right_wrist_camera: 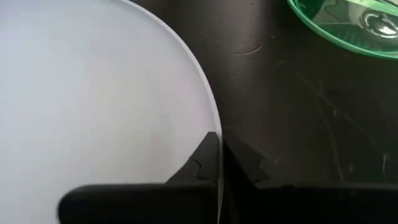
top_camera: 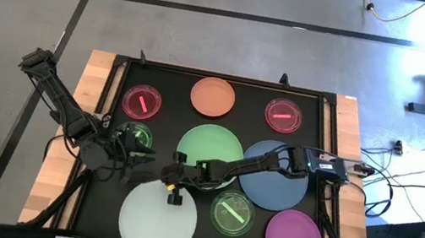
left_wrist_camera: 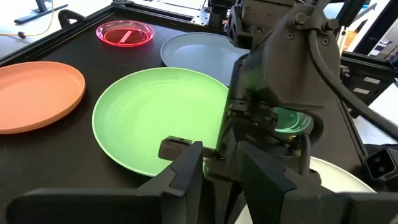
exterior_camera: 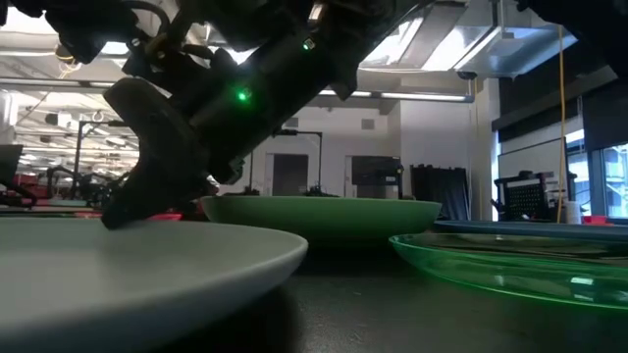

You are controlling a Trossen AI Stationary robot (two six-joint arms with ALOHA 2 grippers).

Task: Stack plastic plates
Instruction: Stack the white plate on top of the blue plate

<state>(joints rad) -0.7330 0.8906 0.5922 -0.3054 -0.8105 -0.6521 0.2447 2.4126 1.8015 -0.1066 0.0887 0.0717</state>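
From above I see even, soft light and only weak shadows on the dark mat [top_camera: 205, 220]. In the low view the ceiling lamps [exterior_camera: 432, 39] are very bright, the arm is a dark shape, and the near whitish plate [exterior_camera: 128, 265] is blurred.
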